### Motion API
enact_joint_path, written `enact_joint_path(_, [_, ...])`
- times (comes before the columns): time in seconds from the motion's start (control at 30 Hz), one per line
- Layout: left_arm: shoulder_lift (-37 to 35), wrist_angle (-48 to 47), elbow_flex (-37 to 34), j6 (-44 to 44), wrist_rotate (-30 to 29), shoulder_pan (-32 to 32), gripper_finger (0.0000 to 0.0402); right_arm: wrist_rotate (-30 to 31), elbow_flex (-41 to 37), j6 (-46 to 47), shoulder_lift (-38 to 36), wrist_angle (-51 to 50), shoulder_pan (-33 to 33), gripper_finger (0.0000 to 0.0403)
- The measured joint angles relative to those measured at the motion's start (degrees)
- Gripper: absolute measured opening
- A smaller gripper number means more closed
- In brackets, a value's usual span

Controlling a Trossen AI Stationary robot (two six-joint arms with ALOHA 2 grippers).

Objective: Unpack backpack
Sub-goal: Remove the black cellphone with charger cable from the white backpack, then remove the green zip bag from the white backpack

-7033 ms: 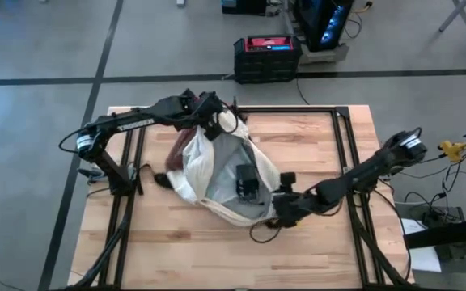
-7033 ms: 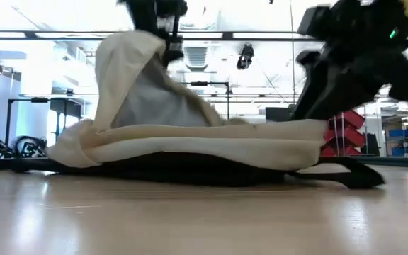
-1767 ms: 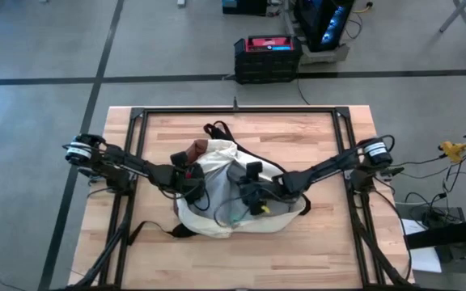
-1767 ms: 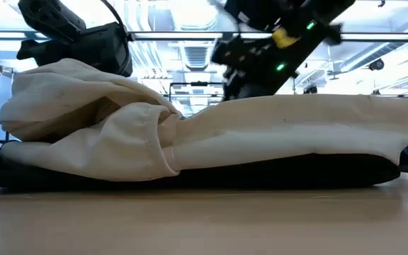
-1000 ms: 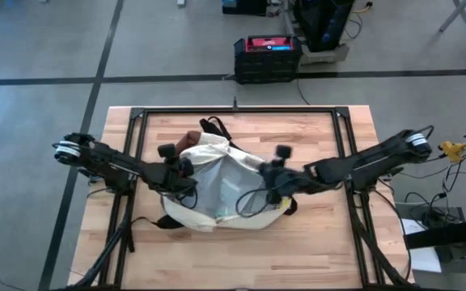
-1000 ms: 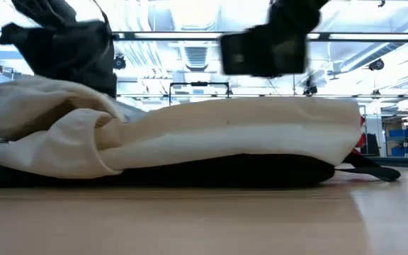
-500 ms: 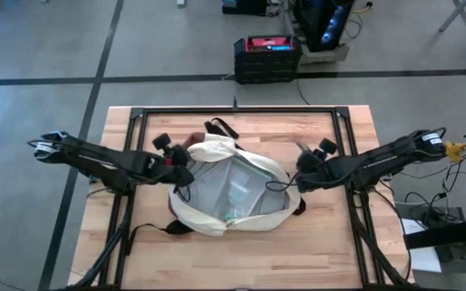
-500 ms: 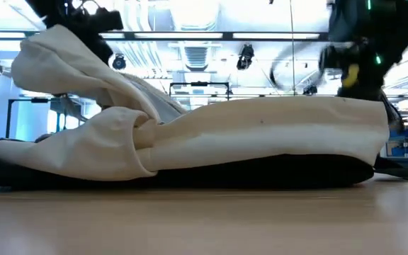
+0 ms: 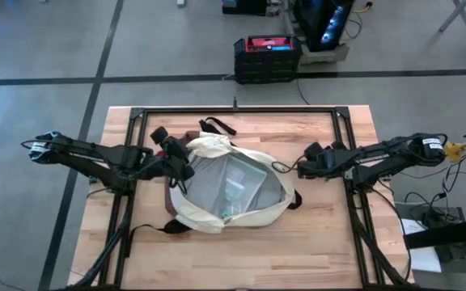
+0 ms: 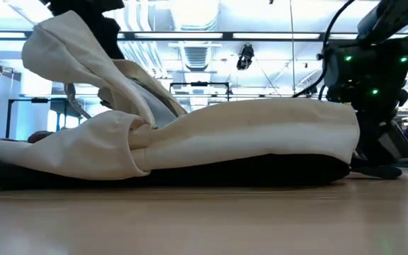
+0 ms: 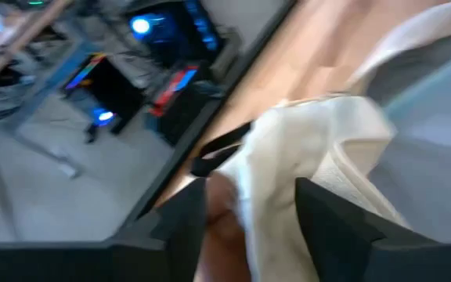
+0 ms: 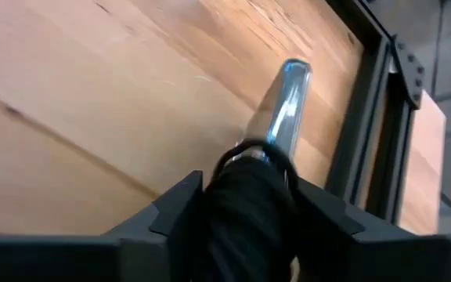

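In the middle of the desk (image 9: pixel 322 218), seen from above, the backpack (image 9: pixel 217 212) lies flat with its mouth spread wide, grey lining and some pale stuff inside on show. The left hand (image 9: pixel 176 166) is at the bag's upper-left rim, and the right hand (image 9: pixel 304 169) has pulled out to just off the bag's right edge; half a second ago it was closer in, and a bit before that it was right down in the opening, so I'd guess it just fished something out and is carrying it clear. From the low view the bag (image 10: pixel 246 142) is a long cream slab with one flap hoisted high on the left, higher than a moment ago, so the mouth is open for more digging. The left wrist view shows that hand's fingers (image 11: pixel 331 227) open around a fold of the cream fabric (image 11: pixel 288 172). The right wrist view shows that hand closed on a dark rolled thing (image 12: pixel 249 204) with a shiny clear-blue tip (image 12: pixel 288 98), over bare wood. No clue what it actually is, too blurry, and the stuff inside the bag is hard to make out too.
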Motion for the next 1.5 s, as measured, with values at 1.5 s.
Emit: enact_joint_path(1.5, [22.08, 20.91, -17.99, -10.95, 5.94, -0.33, 0.0210, -23.49, 27.73, -48.49, 41.64, 57.92, 12.49, 0.0149])
